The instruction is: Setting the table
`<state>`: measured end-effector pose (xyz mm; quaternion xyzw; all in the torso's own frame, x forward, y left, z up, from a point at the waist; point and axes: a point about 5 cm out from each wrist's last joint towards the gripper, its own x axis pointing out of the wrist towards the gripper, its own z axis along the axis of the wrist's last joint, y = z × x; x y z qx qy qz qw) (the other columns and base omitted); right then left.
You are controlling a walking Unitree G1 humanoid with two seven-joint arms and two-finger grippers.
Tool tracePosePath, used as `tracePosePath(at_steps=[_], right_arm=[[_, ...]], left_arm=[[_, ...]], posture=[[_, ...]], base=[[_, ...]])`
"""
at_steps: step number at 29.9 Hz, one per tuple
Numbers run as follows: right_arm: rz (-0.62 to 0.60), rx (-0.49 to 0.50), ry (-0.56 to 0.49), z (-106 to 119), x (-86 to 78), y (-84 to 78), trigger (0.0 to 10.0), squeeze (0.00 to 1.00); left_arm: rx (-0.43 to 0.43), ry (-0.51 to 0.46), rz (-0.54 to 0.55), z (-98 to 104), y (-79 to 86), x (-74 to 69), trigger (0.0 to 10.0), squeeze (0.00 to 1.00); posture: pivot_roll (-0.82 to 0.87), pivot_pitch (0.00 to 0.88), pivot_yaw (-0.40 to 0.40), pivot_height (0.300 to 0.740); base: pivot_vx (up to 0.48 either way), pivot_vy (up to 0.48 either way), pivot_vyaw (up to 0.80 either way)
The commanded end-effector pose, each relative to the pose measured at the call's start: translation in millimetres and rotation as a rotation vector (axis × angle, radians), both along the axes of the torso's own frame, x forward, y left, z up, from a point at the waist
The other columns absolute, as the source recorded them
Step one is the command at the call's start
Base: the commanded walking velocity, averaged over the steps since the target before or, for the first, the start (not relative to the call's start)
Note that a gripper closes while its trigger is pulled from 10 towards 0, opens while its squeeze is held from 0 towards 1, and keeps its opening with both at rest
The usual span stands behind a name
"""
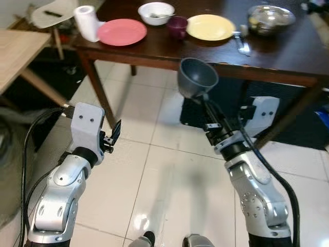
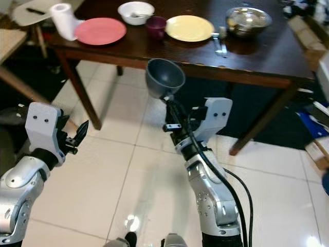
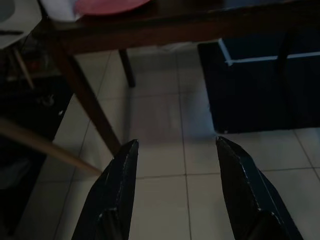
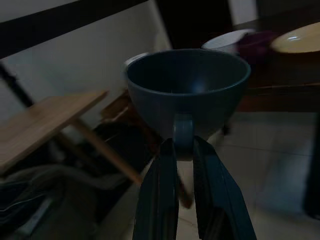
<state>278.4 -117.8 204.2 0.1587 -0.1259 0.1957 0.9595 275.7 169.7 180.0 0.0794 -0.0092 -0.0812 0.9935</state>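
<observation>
A dark grey cup (image 1: 197, 76) is held up in front of the dark wooden table (image 1: 288, 56), just below its near edge. My right gripper (image 1: 204, 101) is shut on the cup's handle (image 4: 183, 135). On the table stand a pink plate (image 1: 122, 32), a white bowl (image 1: 156, 13) with a utensil in it, a purple cup (image 1: 177, 27), a yellow plate (image 1: 210, 27), cutlery (image 1: 242, 44) and a steel bowl (image 1: 270, 18). My left gripper (image 1: 114, 135) is open with nothing between its fingers, low over the tiled floor left of the table leg.
A paper towel roll (image 1: 87, 22) stands at the table's left corner. A light wooden table (image 1: 15, 51) and a white chair (image 1: 51, 13) are at the left. A dark blue mat lies under the table. White tiled floor (image 1: 154, 170) lies before me.
</observation>
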Motion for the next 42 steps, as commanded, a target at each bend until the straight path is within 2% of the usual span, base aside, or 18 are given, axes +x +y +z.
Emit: tracePosePath(at_steps=[1, 14, 42], right_arm=[[0.025, 0.004, -0.007, 0.6, -4.7, 1.9, 10.0, 0.0], [0.071, -0.003, -0.013, 0.6, -7.3, 6.7, 10.0, 0.0], [0.083, 0.01, -0.008, 0.2, -8.9, 7.5, 10.0, 0.0]], left_arm=[[0.01, 0.025, 0.025, -6.6, 3.9, -0.3, 10.0, 0.12], [0.016, 0.03, 0.035, -8.1, 2.5, 2.1, 10.0, 0.12], [0.038, 0.049, 0.042, -7.4, 1.4, 5.7, 10.0, 0.12]], posture=[[-0.11, 0.089, 0.045, 0.74], [-0.11, 0.099, 0.044, 0.74], [-0.11, 0.104, 0.047, 0.74]], base=[[0.0, 0.0, 0.76], [0.0, 0.0, 0.76], [0.0, 0.0, 0.76]])
